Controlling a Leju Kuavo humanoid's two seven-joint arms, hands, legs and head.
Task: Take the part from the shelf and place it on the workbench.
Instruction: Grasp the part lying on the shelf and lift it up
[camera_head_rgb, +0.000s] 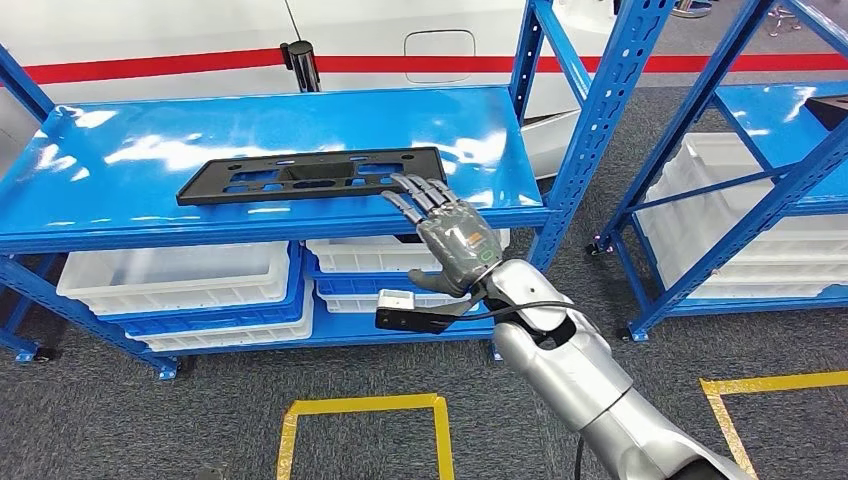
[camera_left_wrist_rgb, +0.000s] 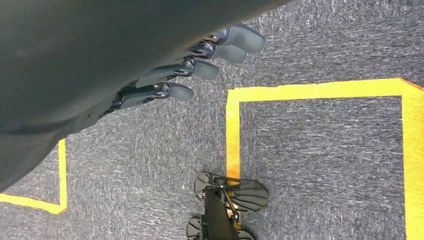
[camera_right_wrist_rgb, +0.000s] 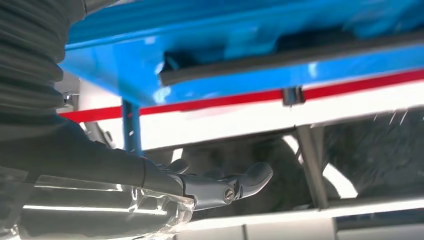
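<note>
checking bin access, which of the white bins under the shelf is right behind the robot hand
The white bin in the middle of the lower shelf, stacked on a blue one; the right robot hand overlaps its right end. The other white bin sits off to the left.

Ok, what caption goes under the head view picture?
Right hand reaches open toward the black part on the blue shelf.

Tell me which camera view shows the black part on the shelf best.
The head view: the whole black part lies flat on the blue shelf, with the right hand open at its near right end. The right wrist view catches its dark edge from low, blurred. The left wrist view looks at the carpet.
</note>
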